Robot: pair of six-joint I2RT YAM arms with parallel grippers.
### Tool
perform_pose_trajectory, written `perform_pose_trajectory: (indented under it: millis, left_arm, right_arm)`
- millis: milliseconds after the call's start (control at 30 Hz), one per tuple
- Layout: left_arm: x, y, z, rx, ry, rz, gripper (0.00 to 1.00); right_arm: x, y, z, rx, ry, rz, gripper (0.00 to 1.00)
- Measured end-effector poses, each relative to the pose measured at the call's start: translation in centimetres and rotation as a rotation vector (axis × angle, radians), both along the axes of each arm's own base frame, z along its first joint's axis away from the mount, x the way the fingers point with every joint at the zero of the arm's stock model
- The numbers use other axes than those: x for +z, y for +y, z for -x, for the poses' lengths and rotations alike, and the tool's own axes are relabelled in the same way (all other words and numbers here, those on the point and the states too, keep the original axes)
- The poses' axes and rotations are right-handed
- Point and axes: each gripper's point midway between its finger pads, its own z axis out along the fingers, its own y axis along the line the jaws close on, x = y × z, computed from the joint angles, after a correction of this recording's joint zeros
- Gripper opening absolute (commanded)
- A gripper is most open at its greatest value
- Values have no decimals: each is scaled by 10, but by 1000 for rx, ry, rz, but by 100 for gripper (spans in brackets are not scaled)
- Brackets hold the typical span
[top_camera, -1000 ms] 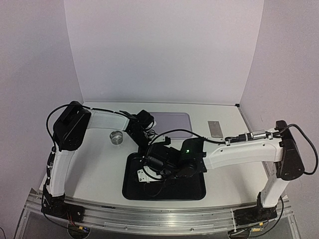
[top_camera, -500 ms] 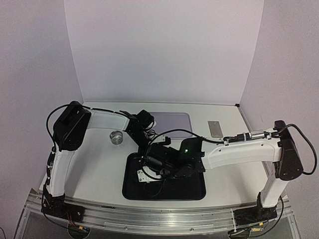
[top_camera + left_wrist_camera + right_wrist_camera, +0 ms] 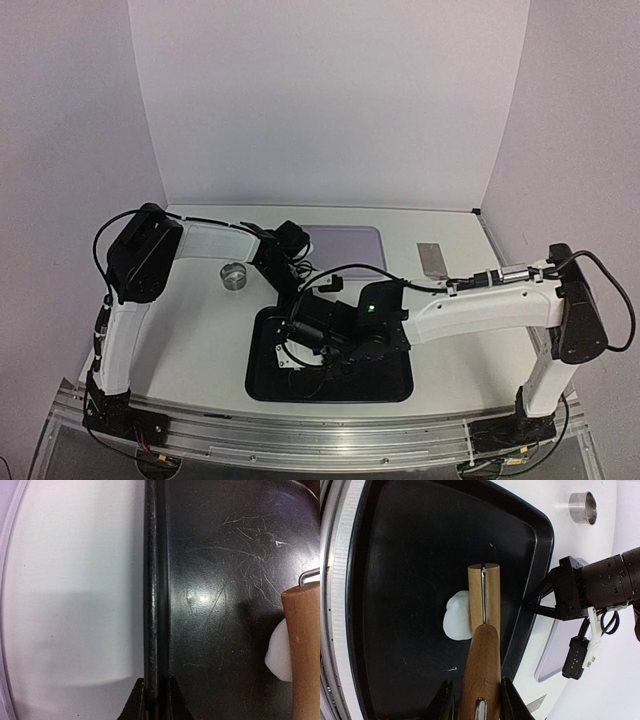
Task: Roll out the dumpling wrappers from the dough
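From above, the tray (image 3: 385, 385) lies on the table (image 3: 190, 330), near and about central. The left claw (image 3: 296, 296) is at the tray's far rim, left of the middle. The right claw (image 3: 298, 350) reaches in from the right, over the tray's left part. A ring (image 3: 234, 275) stands on the table left of the tray's far edge, and a mat (image 3: 350, 243) lies beyond the tray.

From the left wrist, the left claw is closed on the tray's raised rim, one tip on each side. The dough (image 3: 279, 652) — a small white lump — lies on the tray floor, partly under the rolling pin (image 3: 302, 650).

From the right wrist, the right claw clamps the pin's wooden handle. The roller rests on the tray, touching the dough and covering one edge of it — the rest bulges out beside the roller. The left claw shows at the rim close by.
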Motion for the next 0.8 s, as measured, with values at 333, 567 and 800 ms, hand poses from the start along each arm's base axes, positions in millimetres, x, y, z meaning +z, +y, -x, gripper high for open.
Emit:
perform_pose_trajectory:
  millis: [333, 567, 800]
  left_arm:
    - [0, 0, 0, 0, 0, 0, 0]
    - [0, 0, 0, 0, -1, -1, 0]
    - [1, 0, -1, 1, -2, -3, 0]
  right_arm:
    - [1, -10, 22, -28, -4, -19, 0]
    - [-3, -8, 10, -65, 4, -24, 0]
    - [-4, -9, 5, -108, 21, -60, 0]
